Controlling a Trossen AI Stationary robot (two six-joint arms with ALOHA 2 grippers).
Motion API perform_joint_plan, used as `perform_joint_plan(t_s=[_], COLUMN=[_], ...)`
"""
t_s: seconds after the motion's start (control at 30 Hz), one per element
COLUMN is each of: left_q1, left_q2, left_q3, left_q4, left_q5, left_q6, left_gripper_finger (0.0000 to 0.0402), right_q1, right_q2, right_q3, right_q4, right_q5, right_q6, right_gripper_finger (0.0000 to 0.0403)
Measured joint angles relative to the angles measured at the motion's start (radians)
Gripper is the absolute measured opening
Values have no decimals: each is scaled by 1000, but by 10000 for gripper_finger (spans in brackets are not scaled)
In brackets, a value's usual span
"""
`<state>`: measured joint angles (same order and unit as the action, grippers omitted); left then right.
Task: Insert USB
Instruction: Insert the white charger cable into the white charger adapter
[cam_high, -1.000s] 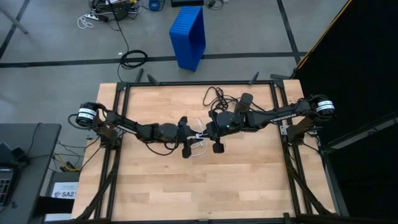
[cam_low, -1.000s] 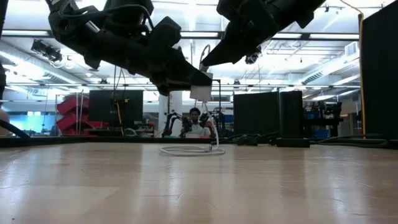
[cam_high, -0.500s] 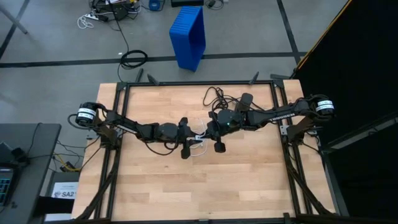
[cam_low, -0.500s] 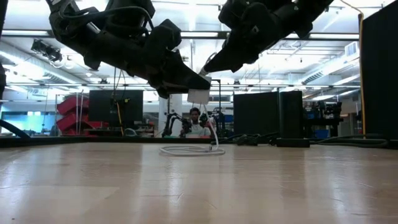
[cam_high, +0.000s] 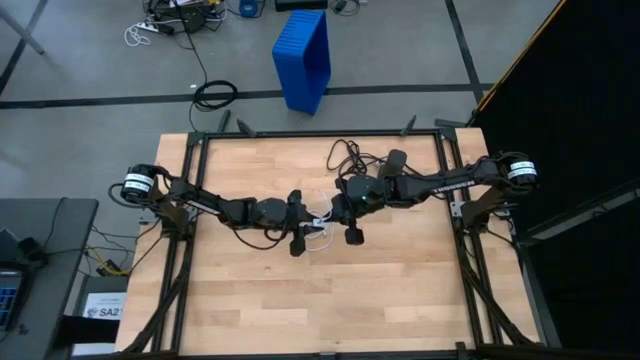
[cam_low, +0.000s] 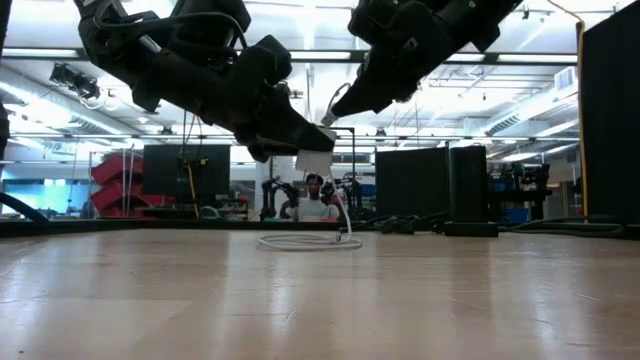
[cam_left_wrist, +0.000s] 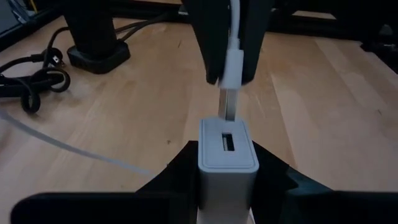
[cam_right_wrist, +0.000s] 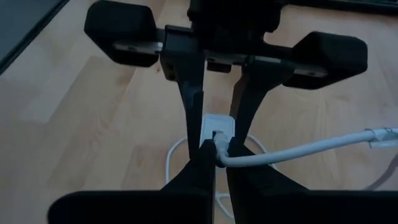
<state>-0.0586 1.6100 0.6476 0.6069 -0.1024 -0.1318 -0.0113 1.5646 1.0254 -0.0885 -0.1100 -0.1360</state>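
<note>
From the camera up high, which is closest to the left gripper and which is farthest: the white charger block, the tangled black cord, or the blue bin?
1. White charger block, held in the left gripper at mid-table.
2. Tangled black cord, near the table's far edge.
3. Blue bin, on the floor beyond the table.

arms: two dark, slim, jointed, matte black
left arm (cam_high: 215, 207): silver-white band with black ring at its base
right arm (cam_high: 440, 184): white lettering along the forearm; the same silver-white band at its base
fingers (cam_right_wrist: 189, 81): flat, black, tapering blades
finger carriers: blocky black pads on a cross rail
</note>
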Motion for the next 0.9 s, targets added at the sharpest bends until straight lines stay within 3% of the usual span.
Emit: perform_joint_plan(t_s=[0.67, 0.9], left_q1=[0, 0], left_q2=[3, 3], left_q3=[44, 97], left_q4=[-30, -143], left_q5=[15, 3], left_q6=[-14, -36], left_gripper_finger=[75, 75], right_q1=[9, 9], right_q2=[5, 4], right_q3=[5, 5], right_q4=[-22, -44], right_q5=[-18, -15], right_q6=[13, 22], right_gripper_finger=[0, 0])
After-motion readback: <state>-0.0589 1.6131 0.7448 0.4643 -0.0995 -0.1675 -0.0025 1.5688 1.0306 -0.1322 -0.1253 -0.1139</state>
